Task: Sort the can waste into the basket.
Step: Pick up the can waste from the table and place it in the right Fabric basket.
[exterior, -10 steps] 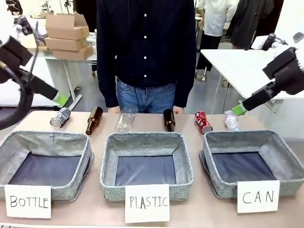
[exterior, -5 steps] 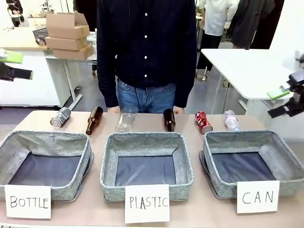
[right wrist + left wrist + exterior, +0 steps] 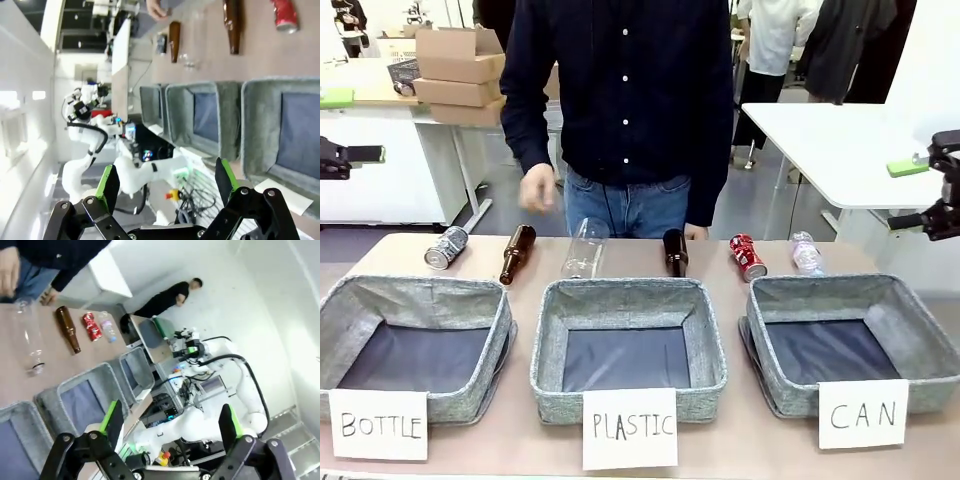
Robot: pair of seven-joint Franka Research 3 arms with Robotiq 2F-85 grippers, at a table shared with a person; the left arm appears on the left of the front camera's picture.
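Front on, the red can (image 3: 748, 257) lies at eight o'clock from my right hand (image 3: 905, 195), the nearer one, wide open and empty.

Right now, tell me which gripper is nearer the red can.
Right. The right gripper hangs in the air off the table's right end, on the red can's side; the left gripper is past the opposite end.

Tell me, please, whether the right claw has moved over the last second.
Yes. The right claw has drawn back rightward and up, away from the red can.
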